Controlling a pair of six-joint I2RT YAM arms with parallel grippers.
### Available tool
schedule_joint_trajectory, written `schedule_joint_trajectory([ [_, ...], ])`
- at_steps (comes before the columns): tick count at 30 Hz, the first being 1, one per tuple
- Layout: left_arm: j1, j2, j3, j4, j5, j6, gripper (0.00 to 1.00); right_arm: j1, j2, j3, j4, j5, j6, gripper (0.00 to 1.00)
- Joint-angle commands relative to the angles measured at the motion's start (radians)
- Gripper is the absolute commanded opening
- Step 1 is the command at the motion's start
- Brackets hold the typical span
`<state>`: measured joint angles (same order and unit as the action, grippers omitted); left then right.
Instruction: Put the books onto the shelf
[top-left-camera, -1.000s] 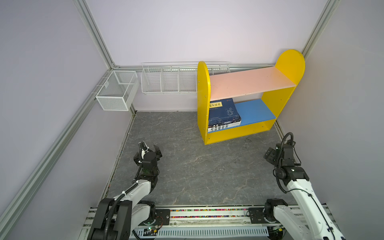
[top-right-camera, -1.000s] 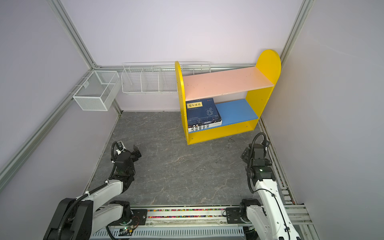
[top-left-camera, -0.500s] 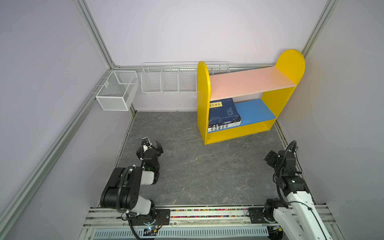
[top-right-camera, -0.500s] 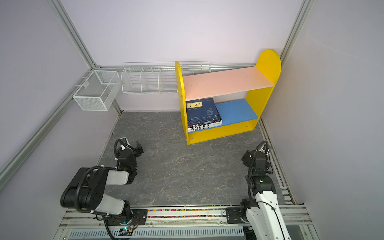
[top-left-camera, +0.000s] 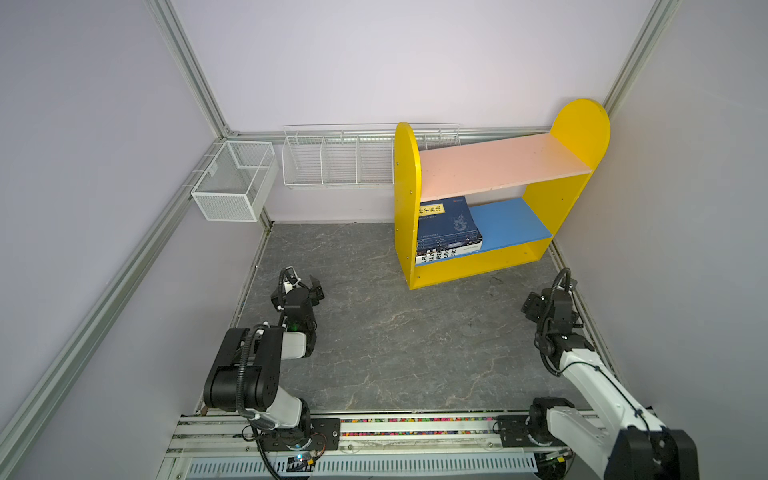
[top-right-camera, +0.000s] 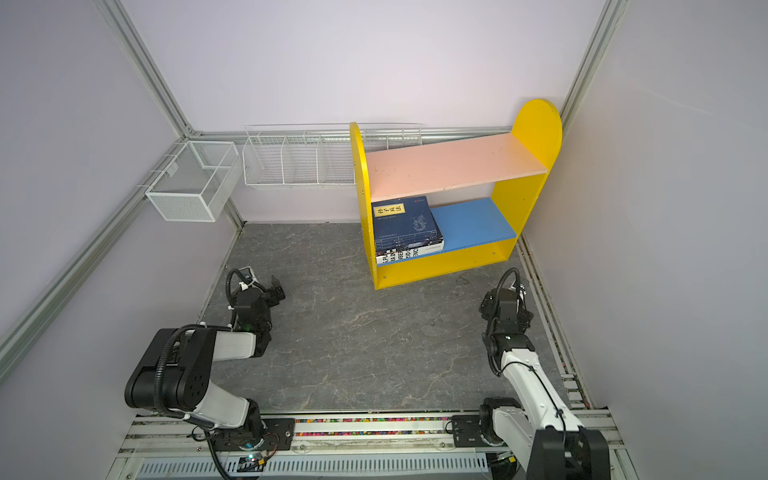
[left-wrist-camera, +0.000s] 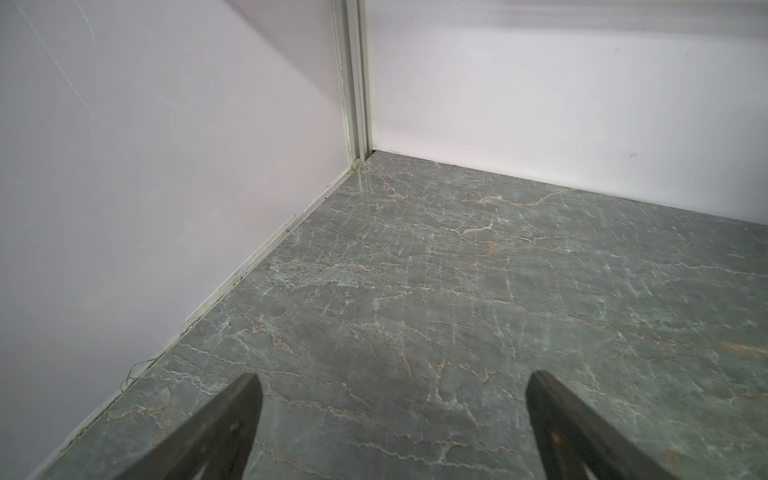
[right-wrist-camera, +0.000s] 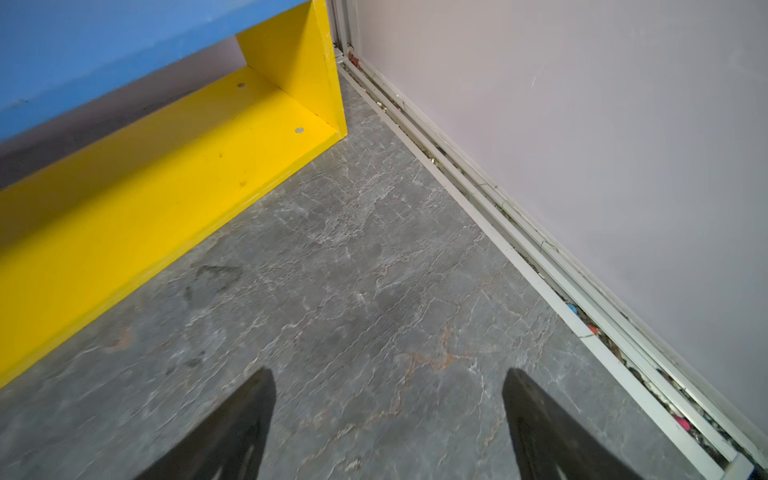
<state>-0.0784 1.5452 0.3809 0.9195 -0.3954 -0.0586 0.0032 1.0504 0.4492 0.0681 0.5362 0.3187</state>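
Observation:
The shelf (top-left-camera: 498, 166) (top-right-camera: 453, 164) stands at the back right, with yellow sides, a bare pink upper board and a blue lower board (top-left-camera: 509, 222). The books (top-left-camera: 446, 220) (top-right-camera: 405, 220) lie stacked flat at the left end of the blue board, a navy one with a yellow label on top and a white one with black lettering (top-left-camera: 440, 254) at the bottom. My left gripper (top-left-camera: 303, 283) (top-right-camera: 262, 286) (left-wrist-camera: 392, 380) hovers open and empty over the floor by the left wall. My right gripper (top-left-camera: 550, 294) (top-right-camera: 505, 294) (right-wrist-camera: 386, 376) is open and empty, near the shelf's yellow base (right-wrist-camera: 166, 166).
A white mesh basket (top-left-camera: 232, 183) hangs on the left wall, and a long wire basket (top-left-camera: 340, 162) hangs on the back wall beside the shelf. Walls close in on three sides. The arms' rail (top-left-camera: 415, 424) runs along the front edge of the grey floor (top-left-camera: 395, 332).
The left arm has folded back, its elbow now raised over the rail, while its gripper stays low by the left wall. The right arm has shifted only slightly. Both grippers stay open.

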Motion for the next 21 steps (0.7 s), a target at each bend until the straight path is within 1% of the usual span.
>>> schedule_joint_trajectory([
  [1,0.005,0.006,0.001,0.006,0.014,-0.002,0.99,-0.022,0.108,-0.027,0.303,0.045,-0.096,0.89],
  [4,0.005,0.007,-0.001,0.014,0.013,0.001,0.99,-0.042,0.23,-0.045,0.517,-0.046,-0.131,0.89],
  [6,0.005,0.009,-0.001,0.017,0.014,0.0,0.99,-0.043,0.314,-0.01,0.533,-0.131,-0.167,0.89],
  [8,0.005,0.008,-0.001,0.016,0.013,0.0,0.99,-0.039,0.39,-0.001,0.584,-0.166,-0.193,0.89],
  [9,0.005,0.008,-0.001,0.016,0.012,0.0,0.99,-0.033,0.388,0.001,0.591,-0.168,-0.202,0.89],
  [10,0.005,0.01,-0.001,0.016,0.012,0.001,0.99,-0.033,0.374,0.003,0.558,-0.196,-0.205,0.89],
  [13,0.005,0.009,-0.001,0.016,0.012,0.0,0.99,-0.031,0.365,-0.07,0.695,-0.256,-0.238,0.89],
  [16,0.005,0.009,-0.001,0.016,0.012,0.0,0.99,-0.021,0.38,-0.141,0.843,-0.271,-0.258,0.88],
  [18,0.005,0.009,-0.001,0.016,0.012,0.001,0.99,-0.013,0.428,-0.123,0.841,-0.331,-0.288,0.88],
  [19,0.005,0.008,-0.001,0.017,0.011,0.0,0.99,-0.005,0.502,-0.11,0.911,-0.343,-0.314,0.88],
  [20,0.005,0.008,-0.002,0.016,0.013,0.001,0.99,0.01,0.523,-0.099,0.929,-0.36,-0.344,0.88],
  [21,0.005,0.01,-0.002,0.016,0.013,0.001,0.99,0.015,0.481,-0.068,0.779,-0.365,-0.346,0.89],
])
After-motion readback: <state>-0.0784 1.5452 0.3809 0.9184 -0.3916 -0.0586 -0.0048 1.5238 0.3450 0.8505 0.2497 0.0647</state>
